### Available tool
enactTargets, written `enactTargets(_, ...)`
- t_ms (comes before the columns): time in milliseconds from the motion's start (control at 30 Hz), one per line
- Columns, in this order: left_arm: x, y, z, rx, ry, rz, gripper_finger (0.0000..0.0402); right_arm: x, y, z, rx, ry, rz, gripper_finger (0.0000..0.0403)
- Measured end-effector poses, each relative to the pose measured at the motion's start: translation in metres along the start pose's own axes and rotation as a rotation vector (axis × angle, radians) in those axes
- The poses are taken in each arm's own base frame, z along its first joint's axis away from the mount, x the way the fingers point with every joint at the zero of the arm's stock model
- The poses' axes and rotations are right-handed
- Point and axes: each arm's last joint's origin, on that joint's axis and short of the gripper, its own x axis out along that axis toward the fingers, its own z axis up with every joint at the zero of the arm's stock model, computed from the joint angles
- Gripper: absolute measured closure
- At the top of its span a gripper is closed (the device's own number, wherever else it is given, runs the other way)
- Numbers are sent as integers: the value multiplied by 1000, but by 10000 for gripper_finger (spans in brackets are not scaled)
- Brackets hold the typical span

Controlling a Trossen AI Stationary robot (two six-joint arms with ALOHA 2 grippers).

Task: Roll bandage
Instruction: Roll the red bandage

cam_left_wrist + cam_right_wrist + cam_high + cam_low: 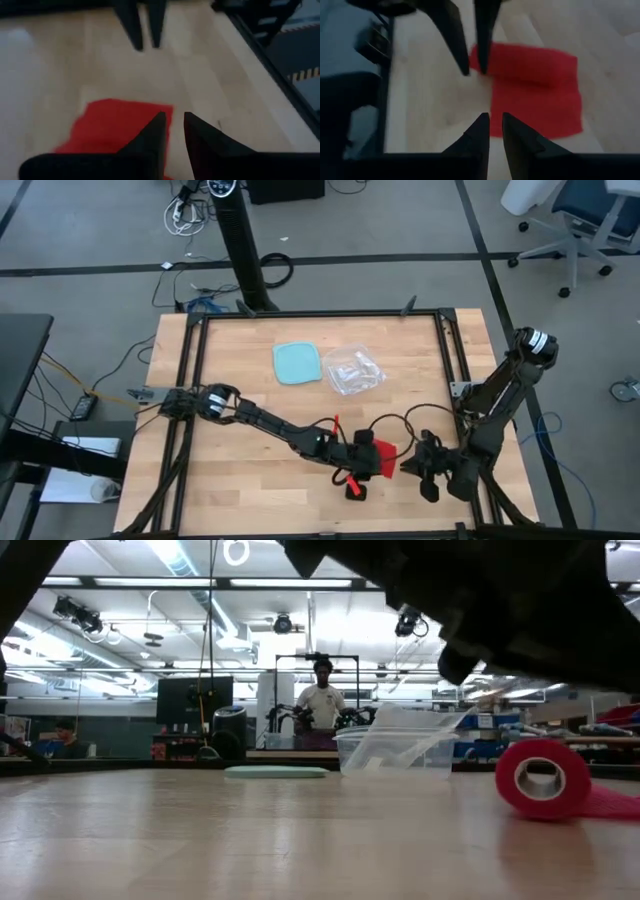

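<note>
The red bandage (380, 458) lies on the table near its near edge. It is partly rolled: the low view shows the roll (543, 778) end-on, resting on its curved side, with a flat tail (610, 802) on the wood. My left gripper (362, 448) is above the bandage's left end, its fingers a narrow gap apart (174, 120). My right gripper (412, 465) is just right of the bandage, well above the table, also a narrow gap apart (495, 120) and holding nothing. My left gripper has its fingertips in the air well above the roll, coming down at a slant from the table's left. The bandage lies on the table.
A light-blue square pad (298, 364) and a clear crinkled plastic bag (352, 370) lie toward the far middle of the table. Black frame rails (448, 370) run along the table's edges. A person (322, 700) stands in the room beyond.
</note>
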Motion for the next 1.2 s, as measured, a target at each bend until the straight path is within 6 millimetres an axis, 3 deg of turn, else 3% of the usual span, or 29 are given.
enactTargets(233, -26, 6, 7, 15, 149, 53, 330, -1, -1, 5, 2, -23, -2, 351)
enactTargets(400, -30, 17, -5, 49, 290, 113, 330, 2, -3, 8, -1, -31, -15, 351)
enactTargets(833, 6, 20, -24, -8, 216, 39, 330, 18, -6, 10, 33, 37, -45, 351)
enactTargets(1067, 26, 8, -36, -26, 131, 7, 330, 18, -8, 8, 61, 59, -52, 351)
enactTargets(1200, 30, 3, -32, -43, 50, -11, 330, 19, -8, 9, 62, 55, -58, 351)
